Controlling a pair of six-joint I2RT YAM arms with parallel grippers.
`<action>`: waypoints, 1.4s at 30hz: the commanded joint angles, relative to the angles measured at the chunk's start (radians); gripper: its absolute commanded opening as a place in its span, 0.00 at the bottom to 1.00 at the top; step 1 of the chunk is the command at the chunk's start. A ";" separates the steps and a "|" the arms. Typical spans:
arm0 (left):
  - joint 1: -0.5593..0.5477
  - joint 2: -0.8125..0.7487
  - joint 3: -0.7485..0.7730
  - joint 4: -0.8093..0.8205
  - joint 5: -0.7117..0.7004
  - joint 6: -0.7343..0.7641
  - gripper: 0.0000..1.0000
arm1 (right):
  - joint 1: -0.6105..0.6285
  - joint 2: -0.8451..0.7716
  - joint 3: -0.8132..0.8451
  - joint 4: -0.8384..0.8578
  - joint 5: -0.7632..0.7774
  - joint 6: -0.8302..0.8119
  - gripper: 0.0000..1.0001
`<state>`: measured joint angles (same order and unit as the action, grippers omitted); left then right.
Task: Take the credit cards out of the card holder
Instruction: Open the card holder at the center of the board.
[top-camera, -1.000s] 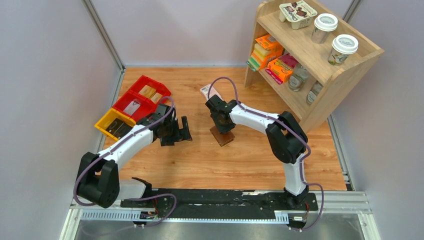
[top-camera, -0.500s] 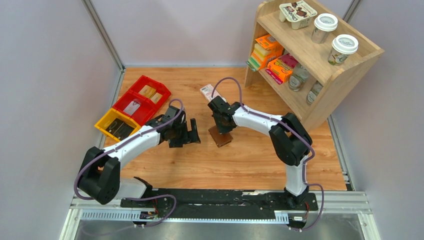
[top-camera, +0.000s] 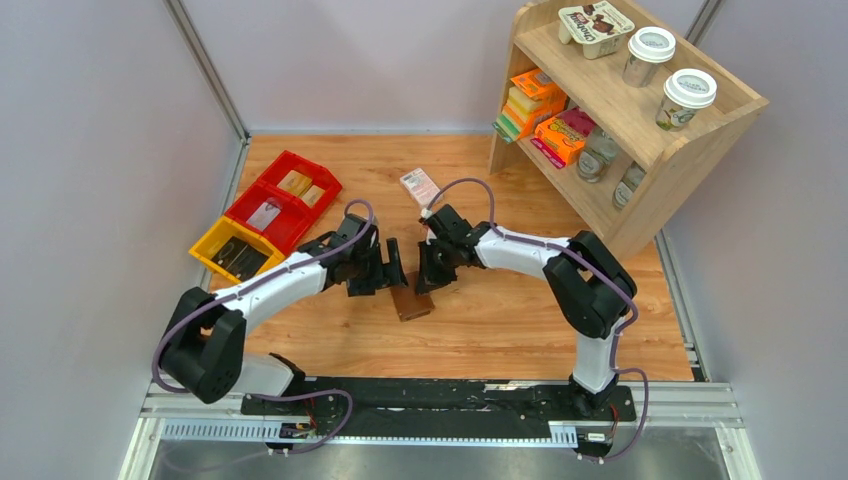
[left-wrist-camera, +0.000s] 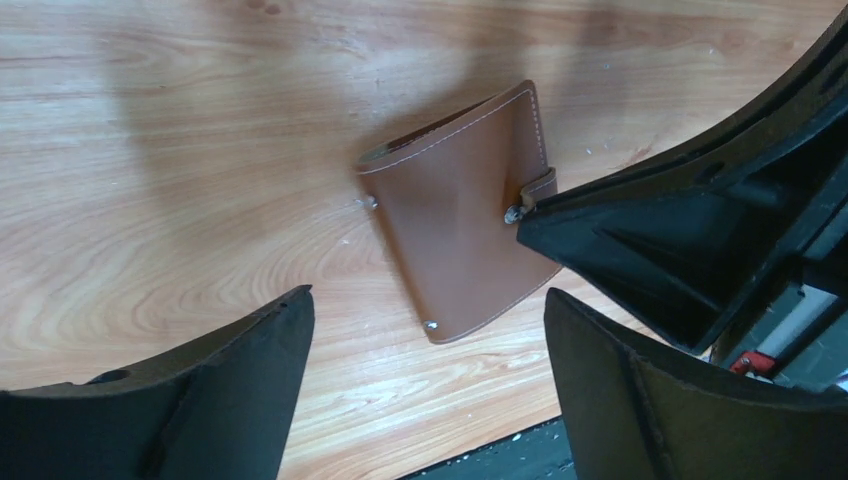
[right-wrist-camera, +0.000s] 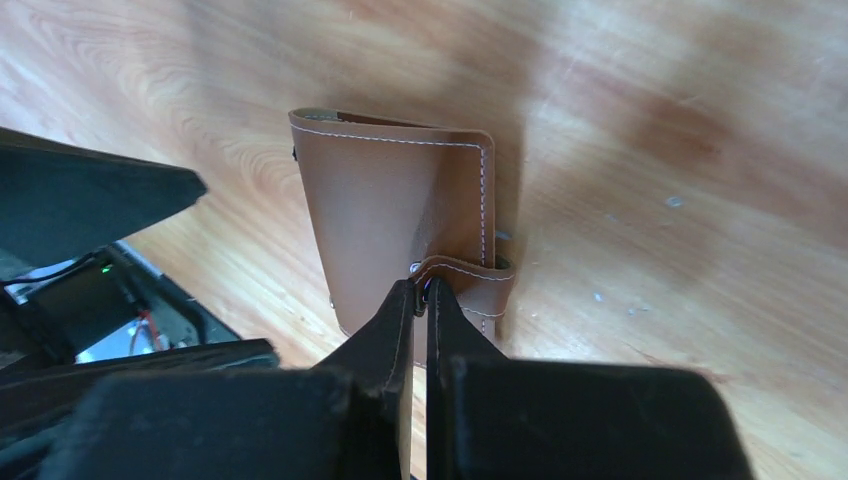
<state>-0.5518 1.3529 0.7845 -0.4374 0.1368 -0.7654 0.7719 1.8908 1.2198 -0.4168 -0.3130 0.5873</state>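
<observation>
Brown leather is all that shows of the card holder (top-camera: 412, 302) from the top camera. It lies closed on the wooden table (top-camera: 500, 330), between the two arms. The left gripper (top-camera: 386, 270) hangs just beside its left edge, and the right gripper (top-camera: 424, 284) reaches down at its far right corner. No credit cards show anywhere, so I judge they are inside.

From the left wrist, the left fingers stand wide apart. The holder lies between and beyond them, and they touch nothing. The right gripper's black tip meets the holder at the snap tab (left-wrist-camera: 537, 188) on its right edge.

From the right wrist, the two fingers are pressed together, with the end of the tab pinched between their tips just beside the metal stud (right-wrist-camera: 414, 267). The cover looks shut. I cannot tell whether one edge is lifted off the wood.

The step in hand looks to be unsnapping the tab. To do it well, the right arm should peel the tab up and away from the stud, not drag it sideways, because so light a holder would likely slide or rise with the pull. The open left fingers would best press the cover or close across the body, clear of the tab, before the pull begins.
</observation>
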 joint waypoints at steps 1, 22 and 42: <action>-0.039 0.044 0.045 0.057 0.015 -0.015 0.89 | -0.008 -0.013 -0.071 0.073 -0.086 0.077 0.00; -0.082 0.279 -0.027 0.115 -0.009 -0.008 0.57 | -0.085 -0.067 -0.216 0.217 -0.167 0.118 0.00; -0.082 0.299 0.005 0.092 -0.016 0.028 0.56 | -0.148 -0.257 -0.253 0.024 0.066 0.020 0.55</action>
<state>-0.6239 1.5784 0.8242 -0.2958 0.1783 -0.7792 0.6178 1.6718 0.9302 -0.3634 -0.3099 0.6327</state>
